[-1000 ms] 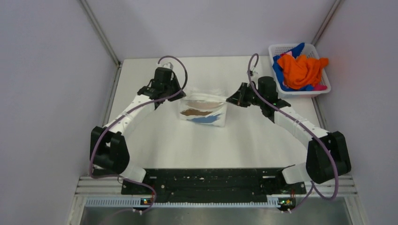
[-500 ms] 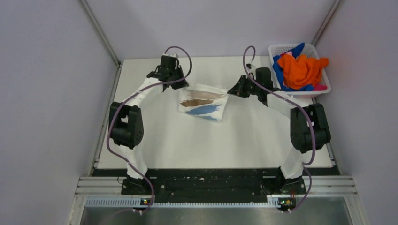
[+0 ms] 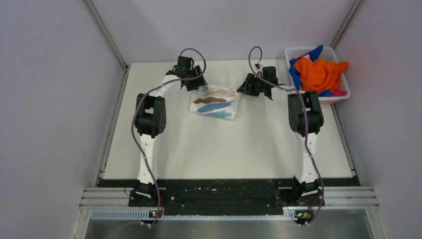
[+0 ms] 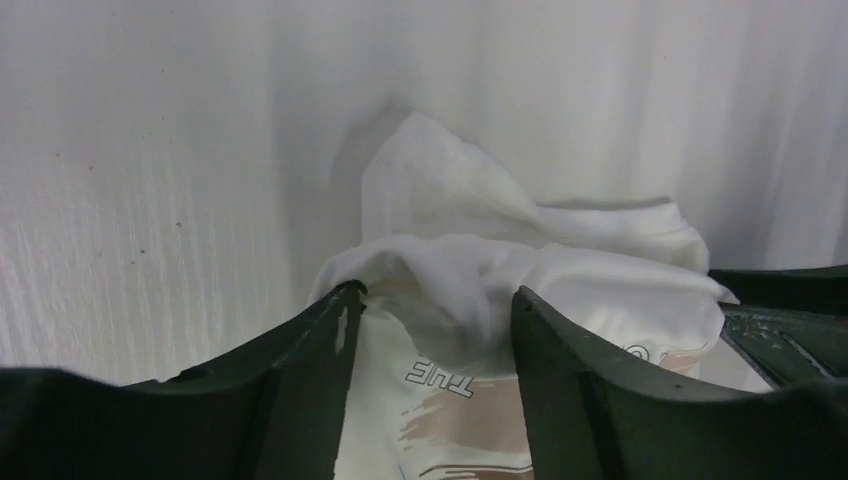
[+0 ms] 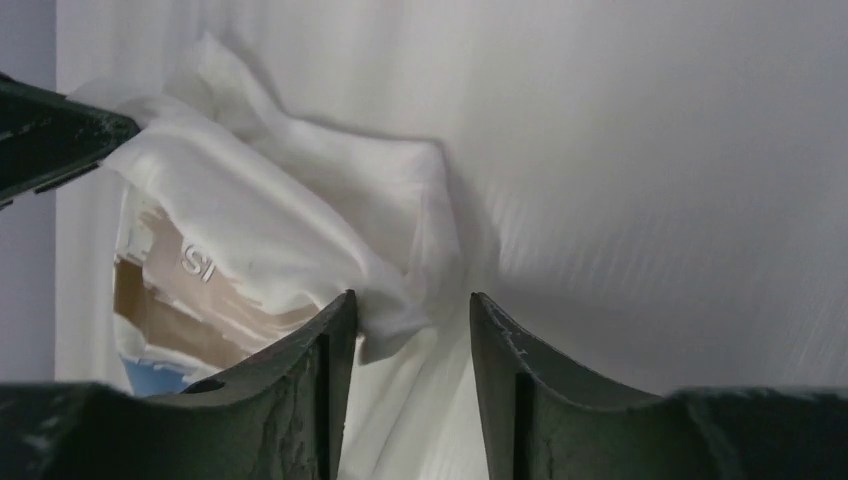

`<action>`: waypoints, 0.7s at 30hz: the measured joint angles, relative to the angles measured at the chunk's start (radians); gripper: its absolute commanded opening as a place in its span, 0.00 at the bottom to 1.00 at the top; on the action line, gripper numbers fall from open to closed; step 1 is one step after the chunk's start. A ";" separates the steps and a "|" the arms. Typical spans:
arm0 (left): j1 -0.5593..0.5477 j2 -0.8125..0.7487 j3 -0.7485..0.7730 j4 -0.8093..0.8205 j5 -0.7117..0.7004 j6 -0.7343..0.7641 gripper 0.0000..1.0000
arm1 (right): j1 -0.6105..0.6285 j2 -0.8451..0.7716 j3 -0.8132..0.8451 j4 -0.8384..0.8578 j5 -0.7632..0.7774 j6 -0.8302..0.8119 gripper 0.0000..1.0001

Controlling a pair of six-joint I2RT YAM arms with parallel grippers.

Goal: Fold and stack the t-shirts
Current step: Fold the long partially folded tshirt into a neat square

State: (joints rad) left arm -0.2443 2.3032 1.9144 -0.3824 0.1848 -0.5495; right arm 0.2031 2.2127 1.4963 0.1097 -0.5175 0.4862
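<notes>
Folded white t-shirt (image 3: 215,101) lies far-centre; orange, blue, pink t-shirts (image 3: 318,73) heaped far right.

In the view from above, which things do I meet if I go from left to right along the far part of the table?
left claw → white t-shirt → right claw → white basket

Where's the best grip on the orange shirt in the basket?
Pinch the highest crumpled fold of the orange shirt, coming straight down from above. It sits heaped above the basket rim with no flat hem or corner showing, and the basket walls probably block any sideways approach.
</notes>
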 measured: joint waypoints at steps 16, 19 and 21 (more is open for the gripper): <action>-0.024 -0.273 -0.190 0.040 0.037 0.003 0.92 | 0.006 -0.237 -0.144 -0.035 -0.012 -0.010 0.99; -0.047 -0.284 -0.195 0.064 0.061 0.003 0.92 | 0.039 -0.275 -0.180 0.016 -0.054 0.019 0.99; -0.058 -0.258 -0.169 0.057 0.072 0.003 0.92 | 0.071 -0.272 -0.180 0.056 -0.080 0.041 0.99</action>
State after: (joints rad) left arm -0.3027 2.0453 1.7454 -0.3256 0.2565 -0.5468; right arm 0.2737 1.9404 1.3167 0.1654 -0.5980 0.5270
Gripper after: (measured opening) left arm 0.921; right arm 0.986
